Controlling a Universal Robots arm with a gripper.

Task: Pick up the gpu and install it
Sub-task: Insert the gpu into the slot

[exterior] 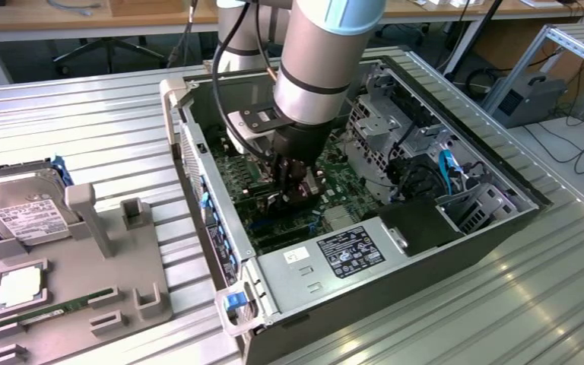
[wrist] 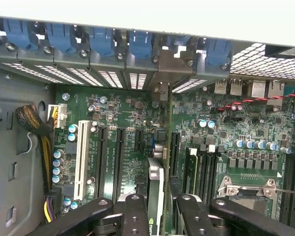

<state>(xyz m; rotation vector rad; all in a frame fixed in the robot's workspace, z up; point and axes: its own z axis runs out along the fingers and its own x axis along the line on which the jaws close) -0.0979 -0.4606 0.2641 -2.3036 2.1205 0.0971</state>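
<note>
Propped in the grey holder tray at the exterior view's left, a drive (exterior: 18, 209) waits unused; inside the case (exterior: 394, 251), the pincer (wrist: 157, 209) grips the gpu (wrist: 155, 189) edgewise, upright over the board (wrist: 128, 128), seemingly so its edge can meet a slot.

- Grey-and-silver tubular robot arm (exterior: 318, 57): reaching steeply down from above, wrist pointing downward.
- Black two-fingered gripper (wrist: 156, 209): fingers (wrist: 133, 211) vertical, closed narrowly on thin flat black card (wrist: 155, 189) held edge-on between pads.
</note>
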